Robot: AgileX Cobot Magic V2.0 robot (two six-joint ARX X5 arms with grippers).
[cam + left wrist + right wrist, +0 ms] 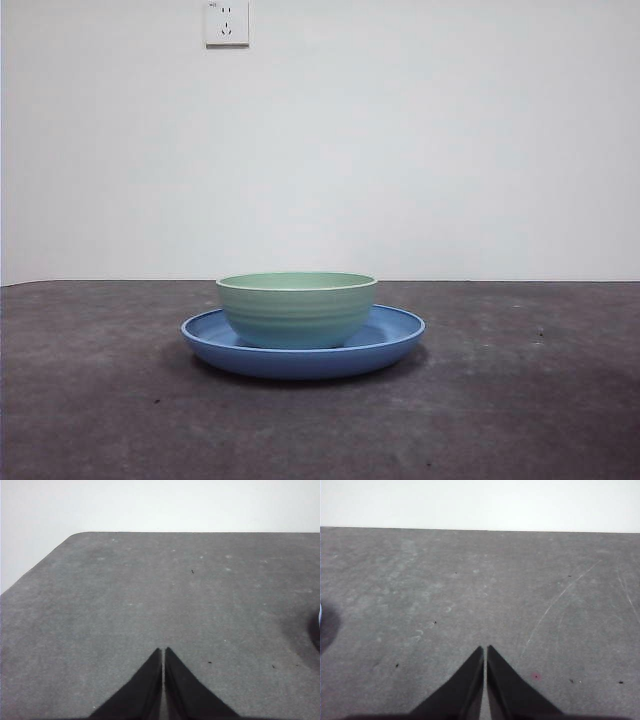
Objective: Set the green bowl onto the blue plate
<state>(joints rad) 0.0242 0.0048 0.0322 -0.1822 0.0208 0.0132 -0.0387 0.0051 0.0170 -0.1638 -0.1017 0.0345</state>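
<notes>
The green bowl (297,308) stands upright inside the blue plate (398,335) in the middle of the table in the front view. Neither arm shows in the front view. My left gripper (163,650) is shut and empty over bare grey table. A sliver of the plate's rim (318,616) shows at the edge of the left wrist view. My right gripper (485,648) is shut and empty over bare grey table too. The bowl is out of view in both wrist views.
The grey table (520,400) runs to a white wall behind. A wall socket (227,22) sits high on the wall. The table's far edge and a rounded corner (75,535) show in the left wrist view.
</notes>
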